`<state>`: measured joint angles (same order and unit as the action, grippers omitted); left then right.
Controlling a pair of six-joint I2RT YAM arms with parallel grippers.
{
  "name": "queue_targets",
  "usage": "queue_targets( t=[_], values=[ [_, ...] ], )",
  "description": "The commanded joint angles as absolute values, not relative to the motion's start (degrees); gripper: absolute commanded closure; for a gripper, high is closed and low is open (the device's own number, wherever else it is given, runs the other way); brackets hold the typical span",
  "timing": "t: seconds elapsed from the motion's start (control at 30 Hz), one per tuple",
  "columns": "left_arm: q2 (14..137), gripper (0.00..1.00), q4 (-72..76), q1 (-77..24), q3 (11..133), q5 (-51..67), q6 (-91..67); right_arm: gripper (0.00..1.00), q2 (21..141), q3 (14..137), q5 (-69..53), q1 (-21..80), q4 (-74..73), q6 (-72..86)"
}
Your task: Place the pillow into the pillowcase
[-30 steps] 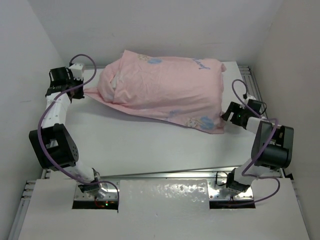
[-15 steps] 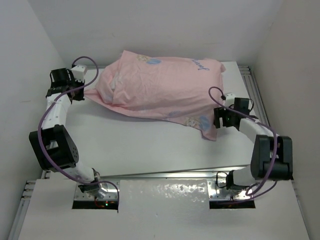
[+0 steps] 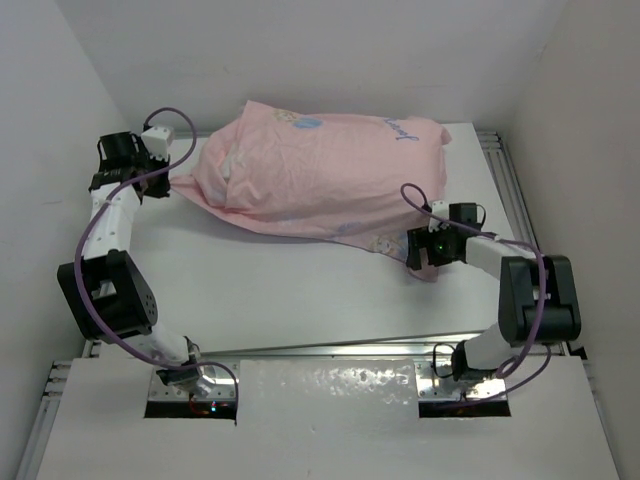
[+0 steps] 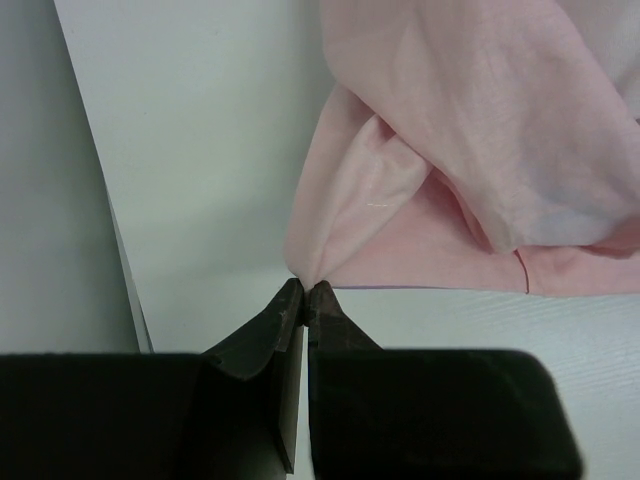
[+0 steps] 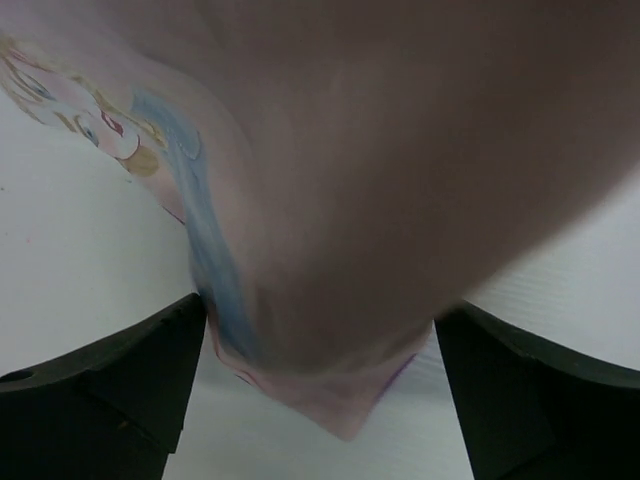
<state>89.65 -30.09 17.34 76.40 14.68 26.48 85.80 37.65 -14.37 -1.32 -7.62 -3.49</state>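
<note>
The pillowcase (image 3: pixel 330 175), bulging with the pillow (image 3: pixel 230 162), lay along the table's (image 3: pixel 280 290) far edge. The left gripper (image 4: pixel 305 290) was clamped on a thin fold at its left mouth. The right gripper (image 5: pixel 320 310) stood wide around its near-right corner, gripping nothing. The limp, light fabric would probably slip, so hems or corners looked the best places to pinch.

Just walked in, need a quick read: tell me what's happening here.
A pillow is being worked into a pillowcase. The pillow sits mostly inside, white showing at the left opening. The left gripper pinches the cloth at that end; the right gripper is open, jaws either side of the near right corner.
</note>
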Motion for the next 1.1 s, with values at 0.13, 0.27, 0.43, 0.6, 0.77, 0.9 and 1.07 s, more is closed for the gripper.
queue_targets(
  t=[0.13, 0.27, 0.43, 0.6, 0.77, 0.9, 1.07],
  values=[
    [87.37, 1.0, -30.67, 17.84, 78.57, 15.73, 26.02, 0.6, 89.38, 35.42, -18.99, 1.58, 4.74, 7.29],
    [85.0, 1.0, -31.99, 17.84, 80.41, 19.24, 24.96, 1.0, 86.41, 38.23, -13.37, 1.76, -1.91, 8.79],
    [81.75, 1.0, -35.85, 18.11, 92.07, 23.89, 21.1, 1.0, 69.55, 44.98, -17.4, 1.23, -3.62, 12.47],
    [82.0, 1.0, -42.27, 18.1, 107.81, 25.84, 18.9, 1.0, 60.39, 58.83, -17.4, 0.18, -1.4, 17.49],
    [84.9, 1.0, -47.99, 18.1, 132.86, 20.24, 19.34, 1.0, 60.12, 72.49, -13.63, -2.37, -3.61, 16.52],
    [83.94, 1.0, -47.46, 18.02, 144.22, 12.76, 20.65, 1.0, 59.41, 78.13, -11.87, -2.37, -1.32, 16.7],
    [79.64, 1.0, -47.99, 18.02, 138.72, 8.7, 24.78, 1.0, 58.89, 78.67, -11.33, -2.37, -2.64, 17.05]
  ],
)
